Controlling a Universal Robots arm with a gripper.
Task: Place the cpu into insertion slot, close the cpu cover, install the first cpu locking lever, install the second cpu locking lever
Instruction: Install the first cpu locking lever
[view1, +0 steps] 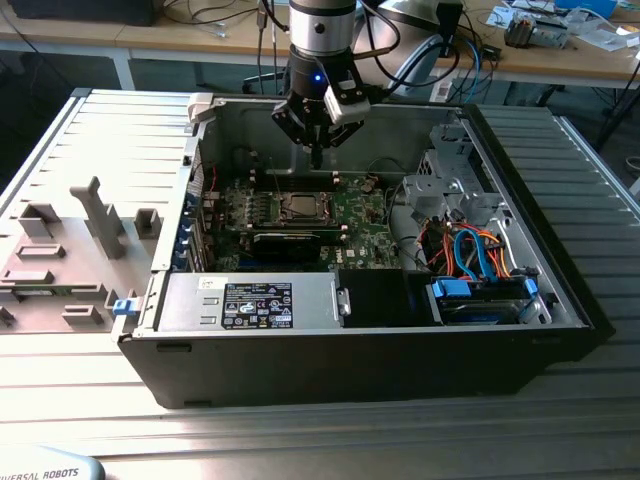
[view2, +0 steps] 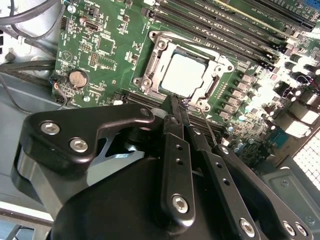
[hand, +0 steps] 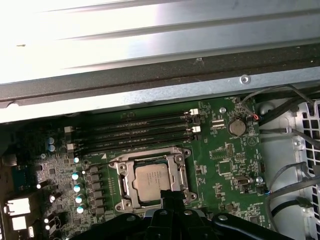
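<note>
Item: cpu (view2: 184, 75), seated beneath the lowered cpu cover (view2: 153, 64). I see my pincer (view2: 178, 107) clenched tip to tip, in the air well above the cover; they do not touch.

Silver-grey round arm (view1: 322, 22), small blue light (view1: 318, 75), matte black tool (view2: 178, 103), slim black fingers (view2: 176, 150) with holes, silver screw heads (view2: 50, 128)

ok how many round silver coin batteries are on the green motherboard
1. The round silver coin battery sits on the green motherboard past one end of the long black memory slots, near the board's edge. The black gripper may hide others.
</note>
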